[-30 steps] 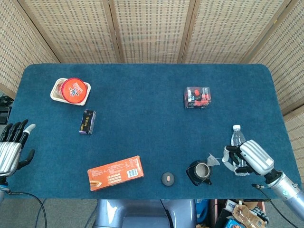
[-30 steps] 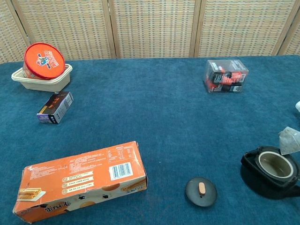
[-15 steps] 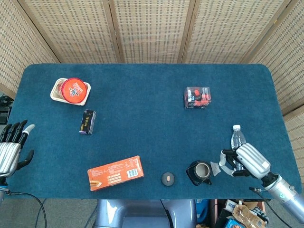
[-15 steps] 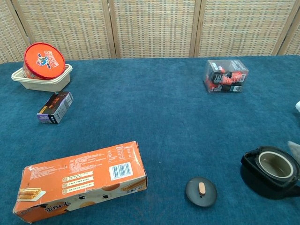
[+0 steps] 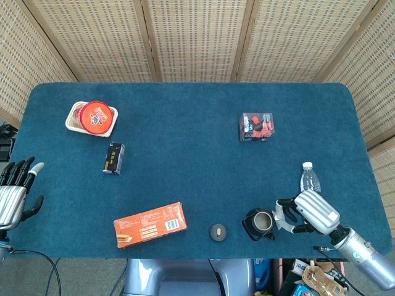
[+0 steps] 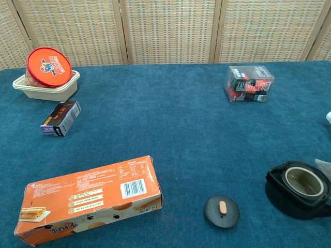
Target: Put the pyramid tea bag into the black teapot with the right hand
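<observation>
Tea bag pinched in right hand just beside the open black teapot, not yet inside; drop remains.

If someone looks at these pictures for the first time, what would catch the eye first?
Probably the orange box near the table's front edge, bright on the blue cloth. Next, the red-lidded tub in its pale tray at the far left. At the front right, the right hand sits beside the open black teapot, whose lid lies apart.
</observation>
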Action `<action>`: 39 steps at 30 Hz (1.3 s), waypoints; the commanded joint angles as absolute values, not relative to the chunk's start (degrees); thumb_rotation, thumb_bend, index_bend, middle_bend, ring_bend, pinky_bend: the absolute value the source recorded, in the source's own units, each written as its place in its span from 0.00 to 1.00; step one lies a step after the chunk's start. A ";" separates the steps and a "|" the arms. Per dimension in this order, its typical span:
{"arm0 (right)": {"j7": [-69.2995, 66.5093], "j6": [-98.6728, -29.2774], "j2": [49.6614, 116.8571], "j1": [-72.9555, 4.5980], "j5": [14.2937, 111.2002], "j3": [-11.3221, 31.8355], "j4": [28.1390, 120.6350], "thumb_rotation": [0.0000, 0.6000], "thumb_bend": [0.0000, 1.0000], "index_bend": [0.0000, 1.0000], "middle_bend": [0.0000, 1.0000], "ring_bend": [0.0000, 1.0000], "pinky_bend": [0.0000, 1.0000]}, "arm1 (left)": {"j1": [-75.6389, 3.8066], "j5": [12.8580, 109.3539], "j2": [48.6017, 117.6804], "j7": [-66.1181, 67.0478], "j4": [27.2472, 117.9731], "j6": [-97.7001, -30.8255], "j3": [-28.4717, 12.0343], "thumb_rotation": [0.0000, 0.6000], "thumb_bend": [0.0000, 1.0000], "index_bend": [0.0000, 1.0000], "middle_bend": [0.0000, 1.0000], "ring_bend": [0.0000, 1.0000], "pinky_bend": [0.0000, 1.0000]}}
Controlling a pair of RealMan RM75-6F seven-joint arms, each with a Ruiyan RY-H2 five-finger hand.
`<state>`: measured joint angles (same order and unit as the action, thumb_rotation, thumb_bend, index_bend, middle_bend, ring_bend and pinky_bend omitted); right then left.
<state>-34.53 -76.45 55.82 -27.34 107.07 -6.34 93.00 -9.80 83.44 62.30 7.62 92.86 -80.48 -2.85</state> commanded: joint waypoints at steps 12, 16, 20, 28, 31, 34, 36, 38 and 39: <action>-31.50 -73.10 55.27 -29.59 106.10 -5.03 96.80 1.00 0.84 0.74 0.89 0.94 1.00 | -9.55 83.12 62.99 5.94 90.94 -80.11 -2.63 1.00 0.44 0.09 0.00 0.00 0.00; -30.94 -72.18 54.90 -30.14 106.01 -4.91 97.59 1.00 0.84 0.74 0.89 0.94 1.00 | -9.54 83.05 63.13 5.60 90.52 -80.00 -2.63 1.00 0.44 0.09 0.00 0.00 0.00; -30.47 -71.77 54.88 -30.42 105.81 -4.69 98.27 1.00 0.84 0.74 0.89 0.94 1.00 | -9.51 83.00 63.26 5.21 90.10 -79.92 -2.61 1.00 0.44 0.09 0.00 0.00 0.00; -29.30 -70.03 55.29 -31.35 104.92 -4.12 99.29 1.00 0.84 0.74 0.89 0.94 1.00 | -9.41 82.92 63.70 4.19 88.96 -79.61 -2.46 1.00 0.44 0.09 0.00 0.00 0.00; -28.87 -68.85 55.59 -31.86 104.16 -3.83 99.33 1.00 0.84 0.74 0.89 0.94 1.00 | -9.39 82.84 63.86 3.83 88.47 -79.46 -2.41 1.00 0.44 0.09 0.00 0.00 0.00; -28.69 -67.57 56.67 -31.91 103.12 -4.02 98.52 1.00 0.84 0.74 0.89 0.94 1.00 | -9.25 82.66 64.05 3.26 87.85 -79.15 -2.21 1.00 0.44 0.09 0.00 0.00 0.00; -28.74 -67.48 57.11 -31.74 102.81 -4.14 98.01 1.00 0.84 0.74 0.89 0.94 1.00 | -9.24 82.69 64.11 3.10 87.61 -79.11 -2.18 1.00 0.44 0.09 0.00 0.00 0.00; -28.83 -67.50 57.33 -31.64 102.69 -4.22 97.61 1.00 0.84 0.74 0.89 0.94 1.00 | -9.24 82.74 64.12 3.00 87.51 -79.12 -2.19 1.00 0.44 0.09 0.00 0.00 0.00; -28.78 -67.52 57.42 -31.60 102.67 -4.25 97.46 1.00 0.84 0.74 0.89 0.94 1.00 | -9.23 82.77 64.12 3.00 87.49 -79.14 -2.18 1.00 0.44 0.09 0.00 0.00 0.00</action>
<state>-28.80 -67.52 57.36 -31.64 102.69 -4.20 97.50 -9.24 82.78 64.12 3.00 87.49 -79.14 -2.18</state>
